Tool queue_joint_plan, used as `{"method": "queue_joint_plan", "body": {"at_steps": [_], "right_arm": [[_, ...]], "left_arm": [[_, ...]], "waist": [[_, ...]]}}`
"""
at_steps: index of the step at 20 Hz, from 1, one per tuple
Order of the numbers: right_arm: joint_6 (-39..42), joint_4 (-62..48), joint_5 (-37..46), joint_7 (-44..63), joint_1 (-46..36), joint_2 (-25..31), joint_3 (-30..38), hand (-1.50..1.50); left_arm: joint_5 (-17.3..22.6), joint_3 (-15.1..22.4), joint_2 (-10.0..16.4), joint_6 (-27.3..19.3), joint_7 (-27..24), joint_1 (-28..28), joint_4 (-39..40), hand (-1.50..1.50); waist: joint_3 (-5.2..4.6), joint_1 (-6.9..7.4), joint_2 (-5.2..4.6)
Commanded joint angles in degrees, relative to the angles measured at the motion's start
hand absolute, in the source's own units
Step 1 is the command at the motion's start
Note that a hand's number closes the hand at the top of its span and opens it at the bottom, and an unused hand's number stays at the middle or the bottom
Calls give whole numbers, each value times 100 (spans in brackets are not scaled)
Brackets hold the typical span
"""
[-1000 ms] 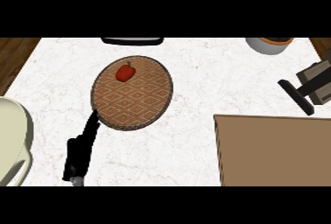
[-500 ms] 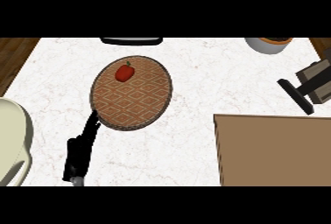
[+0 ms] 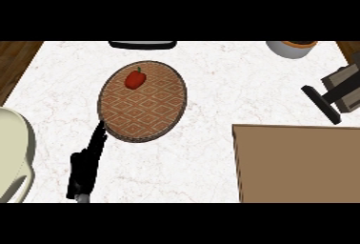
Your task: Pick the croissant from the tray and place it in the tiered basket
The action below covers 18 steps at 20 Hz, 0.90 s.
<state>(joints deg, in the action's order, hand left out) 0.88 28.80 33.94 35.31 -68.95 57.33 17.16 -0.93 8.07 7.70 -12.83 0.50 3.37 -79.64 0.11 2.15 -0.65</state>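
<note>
A round woven tray with a diamond pattern lies on the white marble counter. On its far part sits a small red item with a green stem, which looks like a pepper; no croissant shows. My left hand is at the tray's near-left rim, seen edge-on with fingers straight, the tips touching or just short of the rim. A black T-shaped object with a grey-brown block rests at the right edge. A cream rounded object is cut off at the left edge; I cannot tell whether it is the tiered basket.
A brown flat block fills the lower right of the counter. A white bowl with brown contents stands at the back right. A dark low object lies at the back edge. Wooden floor shows at the far left.
</note>
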Motion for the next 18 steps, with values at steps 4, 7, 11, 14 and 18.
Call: {"method": "queue_joint_plan", "body": {"at_steps": [4, 7, 11, 14, 18], "right_arm": [[-1057, -390, -568, -491, -107, -343, 785, -150], [-1101, -345, -893, -641, -248, -120, 1144, -150], [-1903, -41, -758, -970, -128, -108, 1122, -150], [-2356, 26, -607, -803, -142, 451, 1215, -150], [-2325, 35, -379, -146, 89, 1140, 1189, -150]], "left_arm": [[-57, 9, 76, -4, 242, 67, -255, 0], [17, -86, 35, -16, 324, -44, -187, 0], [-51, -17, -105, -22, -159, 185, 120, 0], [51, -175, -23, -14, 145, -57, 10, 0], [46, -269, 127, -4, 199, 87, -149, 0]], "waist": [[2, 30, 0], [-2, -51, 15], [-11, -105, 32], [-11, -159, 42], [-14, -234, 83]]}}
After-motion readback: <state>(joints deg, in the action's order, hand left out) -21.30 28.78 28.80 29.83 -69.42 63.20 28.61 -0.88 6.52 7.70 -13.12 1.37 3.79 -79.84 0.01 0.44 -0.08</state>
